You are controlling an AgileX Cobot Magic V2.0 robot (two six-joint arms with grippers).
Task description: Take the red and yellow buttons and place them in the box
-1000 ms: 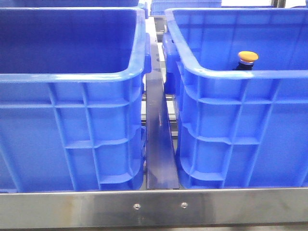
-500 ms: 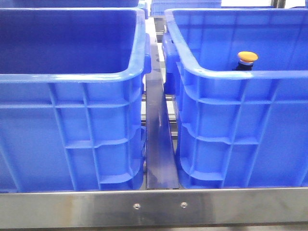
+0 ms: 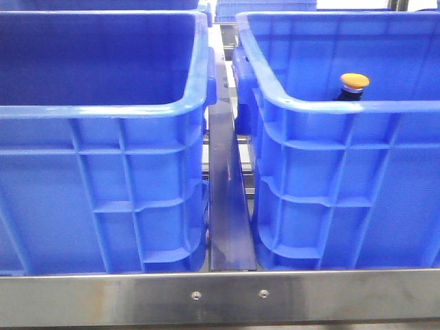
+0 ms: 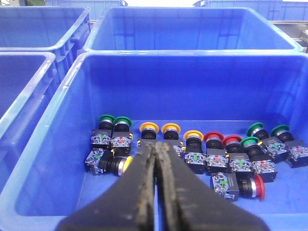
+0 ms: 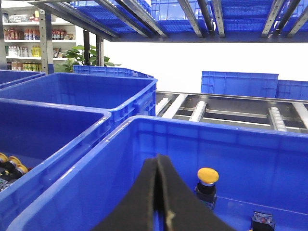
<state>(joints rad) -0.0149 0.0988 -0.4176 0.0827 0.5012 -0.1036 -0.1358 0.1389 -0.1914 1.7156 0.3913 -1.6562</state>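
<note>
In the left wrist view my left gripper (image 4: pixel 156 147) is shut and empty, hanging over a blue crate (image 4: pixel 57 113) that holds a row of push buttons. Yellow-capped buttons (image 4: pixel 171 128) stand just past the fingertips, and red-capped buttons (image 4: pixel 213 137) stand beside them. My right gripper (image 5: pixel 158 159) is shut and empty over the inside of the blue box (image 5: pixel 144 124). One yellow-capped button (image 5: pixel 208 176) stands upright inside that box; it also shows in the front view (image 3: pixel 355 81) in the right crate (image 3: pixel 344 106). Neither gripper shows in the front view.
Green-capped buttons (image 4: pixel 107 119) stand at both ends of the row, and a red one (image 4: pixel 257 186) lies on its side. A small dark block (image 5: pixel 263 220) lies in the box. A metal rail (image 3: pixel 227 206) runs between the two front crates. More blue crates (image 4: pixel 192 29) stand behind.
</note>
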